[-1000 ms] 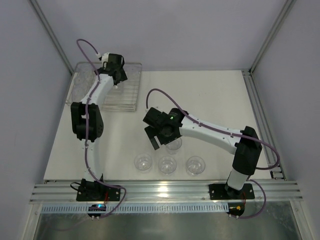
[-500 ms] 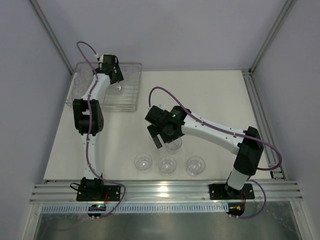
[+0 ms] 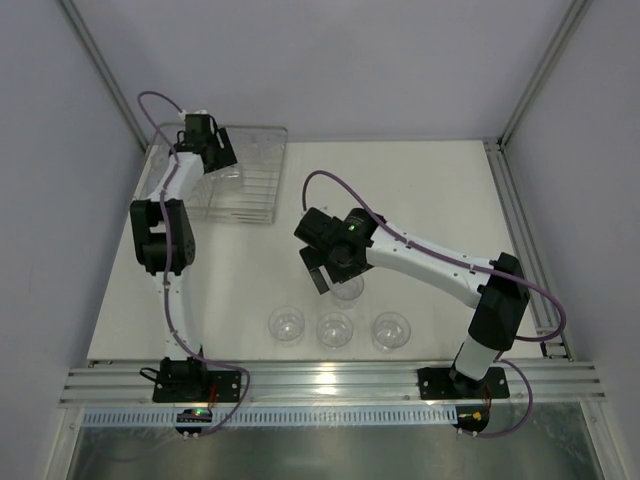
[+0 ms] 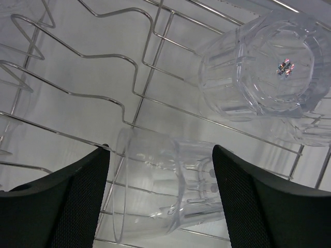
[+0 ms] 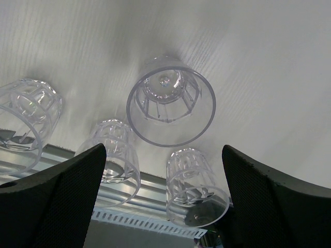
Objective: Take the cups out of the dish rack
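The dish rack (image 3: 255, 190) stands at the table's back left; its wire bars (image 4: 103, 57) fill the left wrist view. My left gripper (image 3: 205, 148) hangs over it, open. One clear cup (image 4: 165, 186) lies on its side on the bars between the open fingers (image 4: 67, 201), and another cup (image 4: 264, 67) rests at the upper right. My right gripper (image 3: 335, 272) is open and empty above an upright cup (image 3: 347, 290), which also shows in the right wrist view (image 5: 170, 103). Three more cups (image 3: 334, 329) stand in a row near the front edge.
The row of cups also shows in the right wrist view, at the left (image 5: 26, 124), the middle (image 5: 111, 155) and the right (image 5: 196, 188). The aluminium rail (image 3: 330, 380) runs along the near edge. Frame posts stand at both back corners.
My left gripper has moved down toward the rack. My right gripper has shifted slightly above the cup on the table.
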You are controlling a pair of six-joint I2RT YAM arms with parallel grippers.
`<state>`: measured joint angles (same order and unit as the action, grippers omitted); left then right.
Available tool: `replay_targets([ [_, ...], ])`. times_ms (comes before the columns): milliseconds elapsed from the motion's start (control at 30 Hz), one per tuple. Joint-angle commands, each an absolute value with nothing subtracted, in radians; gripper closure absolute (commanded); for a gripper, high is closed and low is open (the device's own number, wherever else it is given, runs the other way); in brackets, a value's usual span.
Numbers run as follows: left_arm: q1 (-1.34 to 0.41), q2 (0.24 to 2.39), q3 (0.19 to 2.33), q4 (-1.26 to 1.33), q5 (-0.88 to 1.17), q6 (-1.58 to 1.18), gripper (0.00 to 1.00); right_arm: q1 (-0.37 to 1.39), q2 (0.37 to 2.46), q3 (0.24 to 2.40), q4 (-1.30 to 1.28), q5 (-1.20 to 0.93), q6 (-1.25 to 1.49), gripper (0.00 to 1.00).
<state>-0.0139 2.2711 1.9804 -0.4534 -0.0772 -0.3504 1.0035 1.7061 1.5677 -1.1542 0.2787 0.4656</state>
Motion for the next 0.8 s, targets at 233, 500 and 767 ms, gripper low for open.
replay_targets([
  [233, -0.040, 2.128, 1.847, -0.448, 0.267, -0.388, 0.39, 1.002, 1.666, 1.574, -1.155, 0.307, 0.482, 0.05],
  [500, -0.040, 2.066, 1.821, -0.508, 0.374, -0.419, 0.42, 1.002, 1.681, 1.586, -1.150, 0.314, 0.486, 0.05],
  [767, -0.040, 1.985, 1.755, -0.583, 0.242, -0.463, 0.25, 1.000, 1.687, 1.592, -1.141, 0.314, 0.495, 0.05],
])
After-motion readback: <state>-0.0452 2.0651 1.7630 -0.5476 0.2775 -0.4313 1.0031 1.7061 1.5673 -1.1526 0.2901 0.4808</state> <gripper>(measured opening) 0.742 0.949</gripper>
